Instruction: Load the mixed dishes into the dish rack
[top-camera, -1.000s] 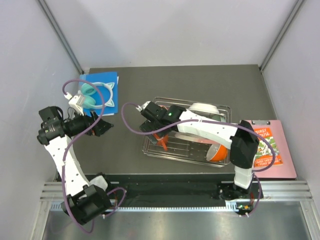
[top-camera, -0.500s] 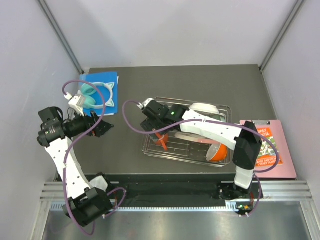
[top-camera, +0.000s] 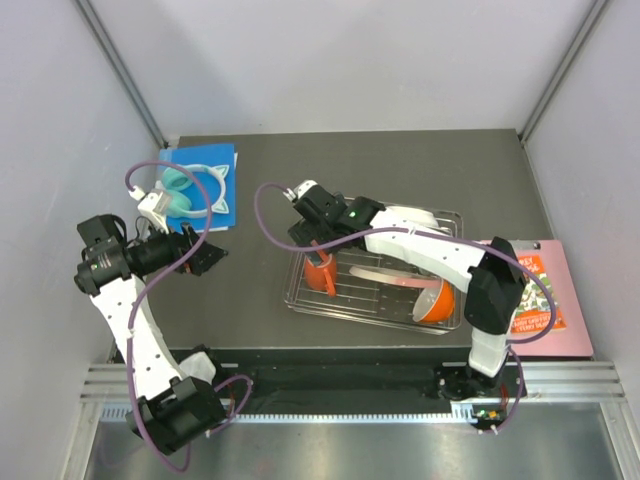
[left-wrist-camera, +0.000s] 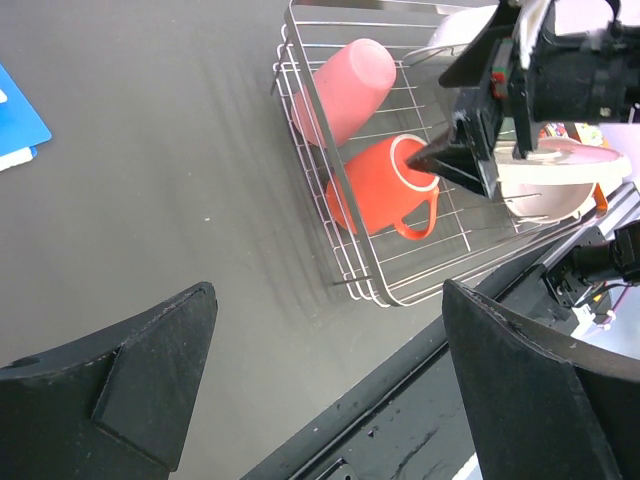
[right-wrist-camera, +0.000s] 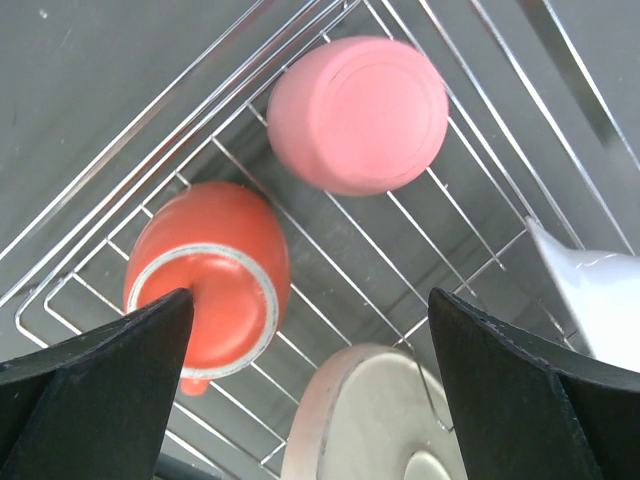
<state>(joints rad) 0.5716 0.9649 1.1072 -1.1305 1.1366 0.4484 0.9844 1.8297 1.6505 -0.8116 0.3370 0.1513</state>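
Observation:
The silver wire dish rack (top-camera: 300, 300) stands mid-table. In it lie the orange mug (top-camera: 320, 273) upside down at the left end, the pink-and-cream plate (top-camera: 385, 276), the white plate (top-camera: 408, 214) at the far side and the orange bowl (top-camera: 437, 304) at the near right. The pink cup (right-wrist-camera: 360, 112) lies beside the mug (right-wrist-camera: 210, 270). My right gripper (right-wrist-camera: 310, 400) is open just above the mug, holding nothing. My left gripper (left-wrist-camera: 330, 400) is open and empty over bare table left of the rack (left-wrist-camera: 345, 270). I cannot make out the mint-green bowl.
A teal ring-shaped object (top-camera: 180, 192) lies on a flat blue board (top-camera: 215, 165) at the far left. A pink clipboard with a leaflet (top-camera: 535, 295) lies right of the rack. Grey walls close in the table on three sides.
My right gripper has drawn back toward the far side of the rack, and the orange mug now lies free and in fuller view at the rack's left end. The left arm has not moved.

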